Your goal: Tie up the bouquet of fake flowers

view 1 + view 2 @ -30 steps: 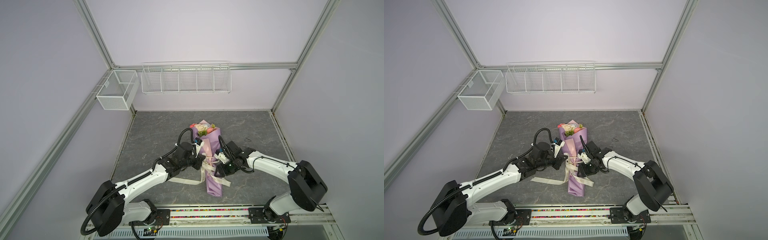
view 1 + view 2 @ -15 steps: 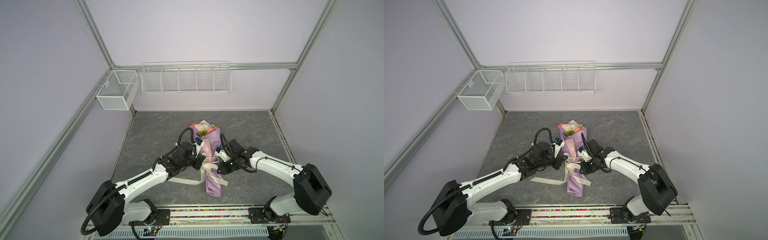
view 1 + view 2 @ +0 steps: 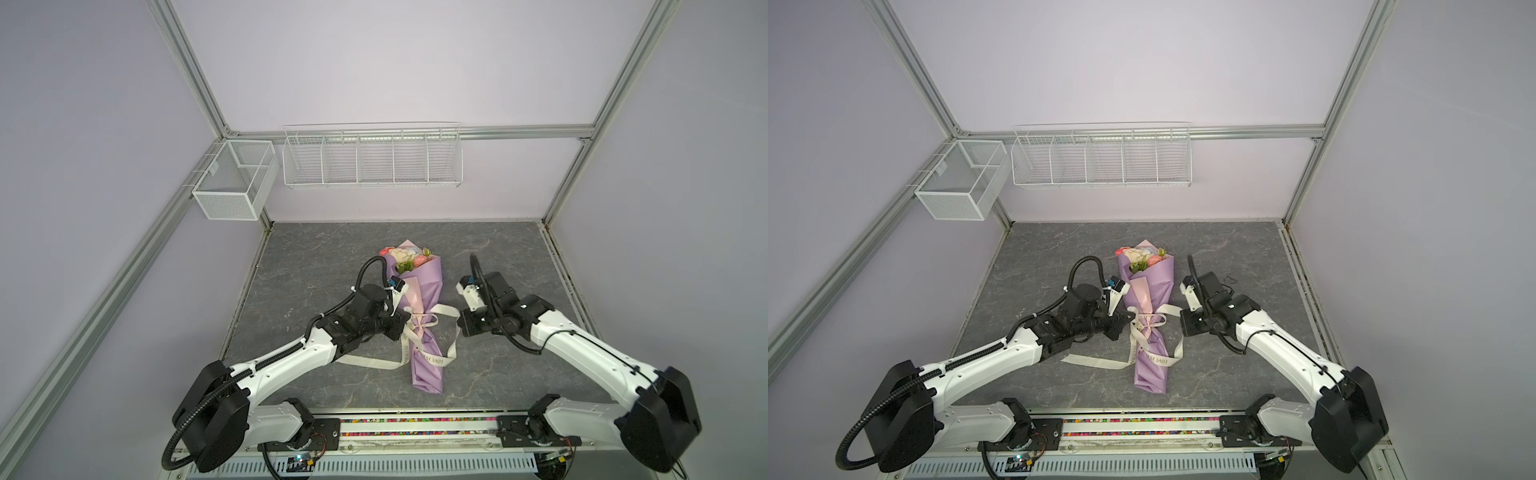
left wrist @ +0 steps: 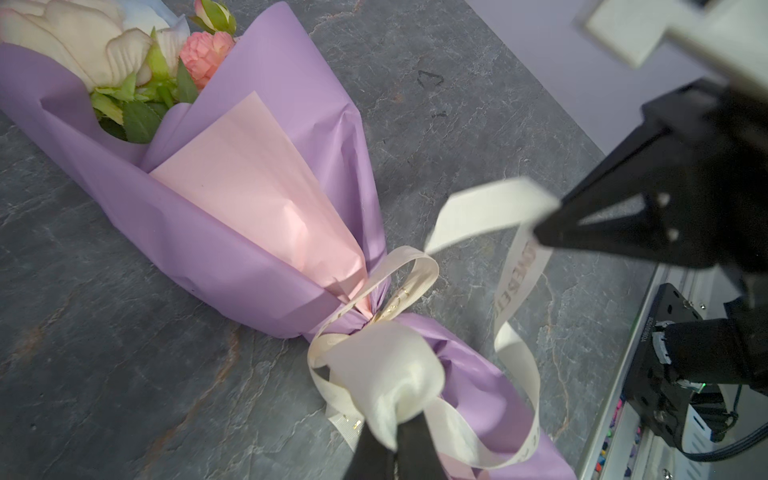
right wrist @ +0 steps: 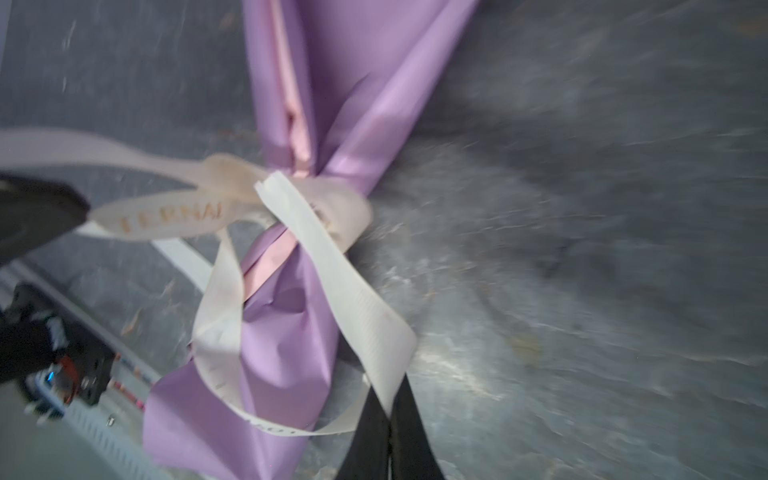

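The bouquet (image 3: 406, 257) lies centre, blooms toward 12 o'clock. The right gripper (image 3: 459, 320), half-open a second ago, now pinches a ribbon (image 3: 444, 309) tail, drawn out toward 3 o'clock; the left gripper (image 3: 404, 328) pinches the 9 o'clock loop. The bow (image 3: 424, 328) looks ready for tightening.

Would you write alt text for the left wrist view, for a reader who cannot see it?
The left gripper and right gripper are each shut on the cream ribbon wrapped round the waist of the lilac wrapping paper. The bouquet of fake flowers lies inside it on the grey table, blooms at the open end.
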Available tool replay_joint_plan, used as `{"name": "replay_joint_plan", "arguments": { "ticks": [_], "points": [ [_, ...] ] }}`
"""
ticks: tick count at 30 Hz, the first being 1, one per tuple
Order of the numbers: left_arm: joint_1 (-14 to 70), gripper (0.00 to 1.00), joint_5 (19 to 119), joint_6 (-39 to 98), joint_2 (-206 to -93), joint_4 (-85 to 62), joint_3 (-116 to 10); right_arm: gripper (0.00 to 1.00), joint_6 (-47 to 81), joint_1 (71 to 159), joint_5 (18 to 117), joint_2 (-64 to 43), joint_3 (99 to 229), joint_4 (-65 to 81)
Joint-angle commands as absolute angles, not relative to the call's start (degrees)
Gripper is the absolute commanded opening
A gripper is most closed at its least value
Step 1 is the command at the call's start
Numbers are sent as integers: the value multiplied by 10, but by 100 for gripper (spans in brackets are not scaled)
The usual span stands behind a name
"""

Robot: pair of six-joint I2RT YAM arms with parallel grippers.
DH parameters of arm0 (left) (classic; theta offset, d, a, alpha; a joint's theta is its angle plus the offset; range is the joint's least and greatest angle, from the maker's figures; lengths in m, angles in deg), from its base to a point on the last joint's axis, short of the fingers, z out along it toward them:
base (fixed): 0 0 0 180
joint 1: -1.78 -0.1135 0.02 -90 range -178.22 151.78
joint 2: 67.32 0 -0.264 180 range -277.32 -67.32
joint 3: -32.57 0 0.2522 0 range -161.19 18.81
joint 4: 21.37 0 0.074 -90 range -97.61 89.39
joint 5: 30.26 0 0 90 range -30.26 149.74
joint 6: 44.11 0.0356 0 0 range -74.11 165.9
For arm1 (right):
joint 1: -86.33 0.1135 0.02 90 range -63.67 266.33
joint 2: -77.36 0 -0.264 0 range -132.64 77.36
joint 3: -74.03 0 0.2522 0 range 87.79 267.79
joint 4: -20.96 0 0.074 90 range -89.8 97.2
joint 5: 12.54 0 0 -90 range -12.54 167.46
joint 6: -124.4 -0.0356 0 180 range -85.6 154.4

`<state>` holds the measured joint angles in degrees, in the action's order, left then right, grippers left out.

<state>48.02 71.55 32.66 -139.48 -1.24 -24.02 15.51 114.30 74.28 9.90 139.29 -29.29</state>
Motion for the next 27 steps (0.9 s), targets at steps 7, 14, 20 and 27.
{"name": "replay_joint_plan", "arguments": {
  "ticks": [7, 14, 20, 27],
  "points": [
    [478, 0, 701, 313, -1356, -5, -221, 11, 163, 958, 796, 77, 1452, -336],
    [478, 0, 689, 300, -1317, -6, -188, 13, 137, 927, 688, 21, 1434, -322],
    [478, 0, 706, 280, -1302, -1, -167, 14, 119, 927, 690, 43, 1388, -321],
    [478, 0, 698, 254, -1289, -12, -142, 36, 85, 932, 680, 88, 1339, -330]
  ]
}}
